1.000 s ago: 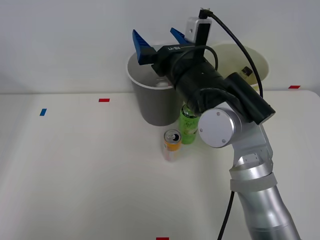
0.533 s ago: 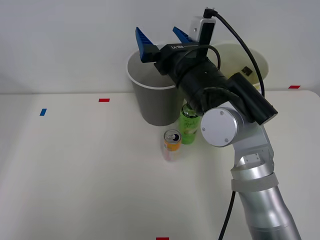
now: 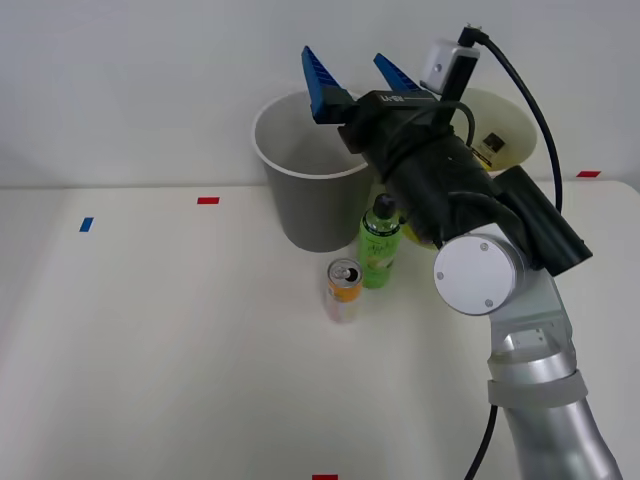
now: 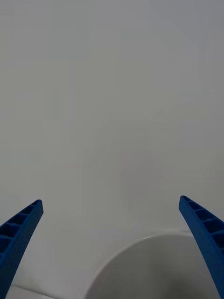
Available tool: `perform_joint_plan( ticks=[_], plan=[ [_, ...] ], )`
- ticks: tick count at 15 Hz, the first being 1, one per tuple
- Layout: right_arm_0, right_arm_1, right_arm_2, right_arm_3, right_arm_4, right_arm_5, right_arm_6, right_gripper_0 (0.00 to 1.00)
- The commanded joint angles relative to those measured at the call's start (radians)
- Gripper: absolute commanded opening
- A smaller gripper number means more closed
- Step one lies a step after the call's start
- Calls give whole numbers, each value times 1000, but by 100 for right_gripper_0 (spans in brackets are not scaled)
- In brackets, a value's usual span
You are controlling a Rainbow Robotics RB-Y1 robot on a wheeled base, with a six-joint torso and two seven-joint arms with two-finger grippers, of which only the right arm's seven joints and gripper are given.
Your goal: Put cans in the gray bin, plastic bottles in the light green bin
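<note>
Hovering right pincer [image 3: 362, 77] | ribbed fingers apart, empty | above tapered gray bin [image 3: 310, 205]

Matt white table [image 3: 150, 350], smooth and without sheen. Smooth dark gray plastic bin [image 3: 310, 210] with white rim; smooth pale yellow-green plastic bin [image 3: 505, 125]. Glossy bright green plastic bottle [image 3: 379, 250], matt black cap. Small orange and white metal can [image 3: 343, 290], shiny silver top. Ribbed blue plastic fingers [image 3: 322, 82] on matt black end effector [image 3: 360, 76]; brushed silver metal arm [image 3: 530, 380].
</note>
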State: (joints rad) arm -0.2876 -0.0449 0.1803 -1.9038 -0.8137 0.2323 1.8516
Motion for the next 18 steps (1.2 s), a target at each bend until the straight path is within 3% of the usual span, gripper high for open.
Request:
perform_joint_plan(
  ticks=[1, 5, 11, 14, 18],
  plan=[
    [146, -98, 87, -35, -53, -245, -3, 100],
    [327, -219, 176, -54, -13, -513, 14, 100],
    [716, -374, 162, -245, 67, -611, 5, 100],
    [881, -382, 139, -259, 208, -660, -60, 100],
    [1102, -335, 96, -259, 499, -760, -319, 100]
  ],
)
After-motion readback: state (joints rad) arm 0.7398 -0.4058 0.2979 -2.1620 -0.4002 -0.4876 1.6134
